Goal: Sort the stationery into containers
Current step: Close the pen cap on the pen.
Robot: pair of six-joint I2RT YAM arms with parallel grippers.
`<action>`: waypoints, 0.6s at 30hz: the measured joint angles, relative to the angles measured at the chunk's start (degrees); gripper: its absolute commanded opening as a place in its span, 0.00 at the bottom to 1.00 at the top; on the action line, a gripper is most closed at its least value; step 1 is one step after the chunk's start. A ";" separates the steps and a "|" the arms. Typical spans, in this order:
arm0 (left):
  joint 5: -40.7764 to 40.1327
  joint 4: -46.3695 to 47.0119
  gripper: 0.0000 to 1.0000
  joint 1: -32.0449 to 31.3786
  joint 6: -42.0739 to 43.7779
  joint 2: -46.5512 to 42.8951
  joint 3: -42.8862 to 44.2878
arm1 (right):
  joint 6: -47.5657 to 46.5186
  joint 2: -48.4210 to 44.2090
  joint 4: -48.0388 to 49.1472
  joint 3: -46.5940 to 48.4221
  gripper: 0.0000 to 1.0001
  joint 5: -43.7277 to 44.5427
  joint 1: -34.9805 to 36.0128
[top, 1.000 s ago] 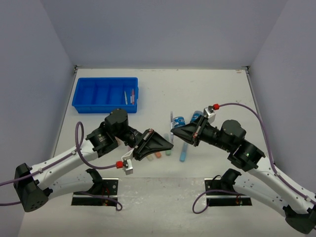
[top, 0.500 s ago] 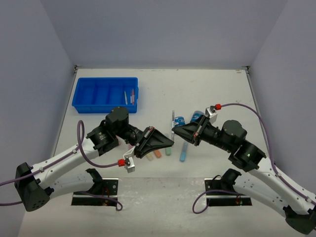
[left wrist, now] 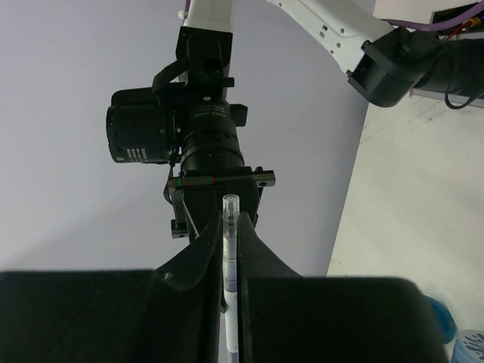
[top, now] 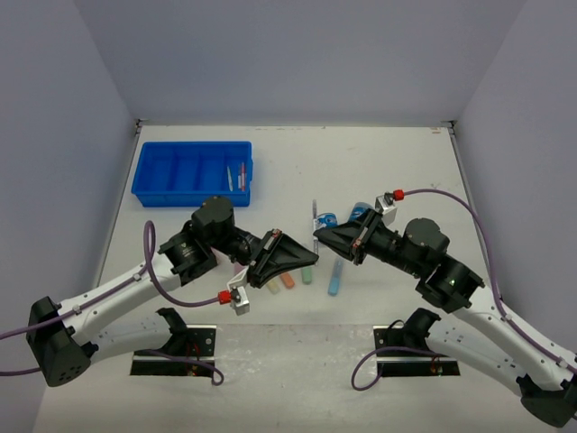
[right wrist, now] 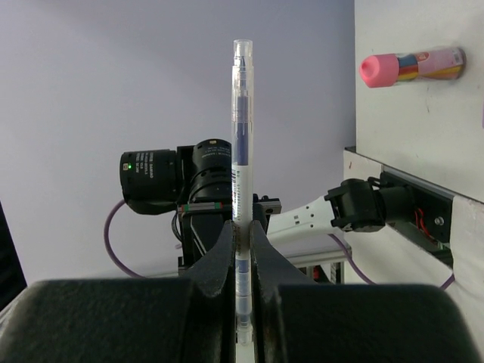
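Pen (right wrist: 242, 136) lower end hidden inside right gripper (right wrist: 242, 234).

The tray (top: 180, 198) is bright blue on an off-white bench (top: 388, 171). The pen (right wrist: 241, 151) is clear with a dark blue core; the bottle (right wrist: 412, 66) has a pink cap and multicoloured contents.

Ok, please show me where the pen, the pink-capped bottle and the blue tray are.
pen (right wrist: 241, 151), right wrist view, middle of its barrel.
pink-capped bottle (right wrist: 412, 66), right wrist view, middle of its body.
blue tray (top: 189, 198), top external view, its near wall.
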 measured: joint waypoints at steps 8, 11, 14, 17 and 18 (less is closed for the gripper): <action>-0.71 2.05 0.11 0.02 -1.42 0.15 -1.16 | 3.56 0.57 2.26 -1.91 0.00 -0.23 -0.03; -1.46 2.86 0.15 0.02 -1.85 -0.17 -2.14 | 4.31 0.62 2.10 -2.33 0.00 -0.03 -0.03; -2.50 4.23 0.18 0.02 -2.53 -1.08 -3.25 | 5.04 0.44 2.10 -2.72 0.00 -0.04 0.00; -4.37 5.98 0.25 0.11 -3.52 -1.44 -4.37 | 5.39 -0.01 2.04 -2.90 0.00 -0.23 0.13; -4.85 6.52 0.26 0.17 -3.82 -1.46 -4.65 | 5.46 -0.13 2.01 -2.92 0.00 -0.24 0.15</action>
